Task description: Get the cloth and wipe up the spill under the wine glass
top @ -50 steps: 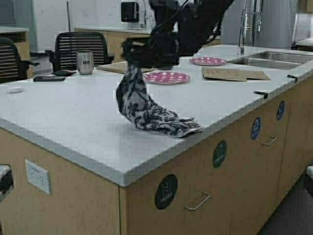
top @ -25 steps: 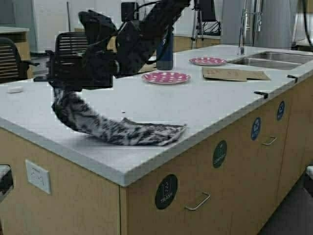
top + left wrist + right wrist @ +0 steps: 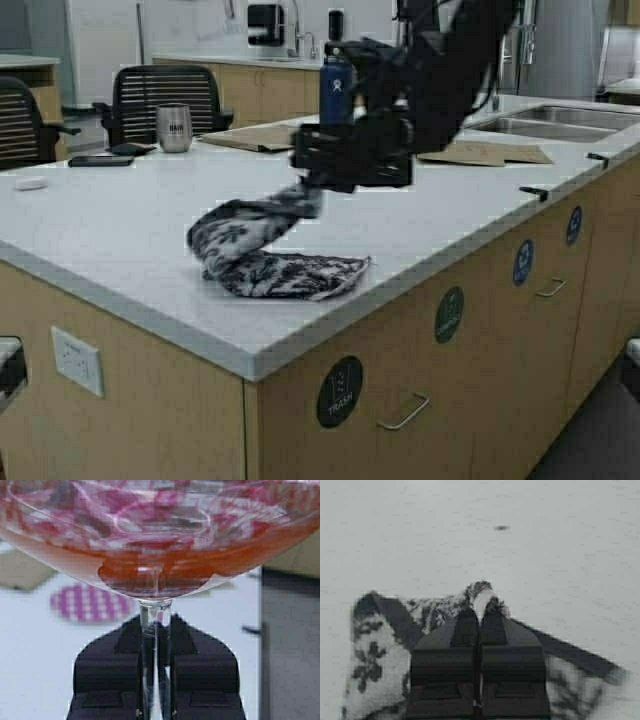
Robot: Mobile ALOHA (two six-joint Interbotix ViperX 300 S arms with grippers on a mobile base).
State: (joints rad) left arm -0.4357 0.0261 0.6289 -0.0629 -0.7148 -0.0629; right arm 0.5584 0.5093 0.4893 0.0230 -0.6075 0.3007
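My right gripper [image 3: 312,186] is shut on one end of the floral black-and-white cloth [image 3: 270,262], low over the grey counter [image 3: 120,230]. The rest of the cloth lies bunched on the counter near its front edge. In the right wrist view a fold of cloth [image 3: 375,650] sticks out past the right gripper's [image 3: 479,611] closed tips. My left gripper [image 3: 156,626] is shut on the stem of the wine glass [image 3: 155,540], whose bowl holds pink-red liquid above the counter. The left gripper does not show in the high view. The spill is hidden.
A dark blue bottle [image 3: 336,85] stands behind the right arm. A steel tumbler [image 3: 174,127] and a phone [image 3: 100,160] sit at the far left. Tan mats [image 3: 480,152] lie beside the sink [image 3: 555,120]. A pink dotted plate [image 3: 90,602] shows under the glass.
The right gripper swung left across the counter dragging the cloth, then came back right. The cloth is now bunched up. The arm now covers the pink plates.
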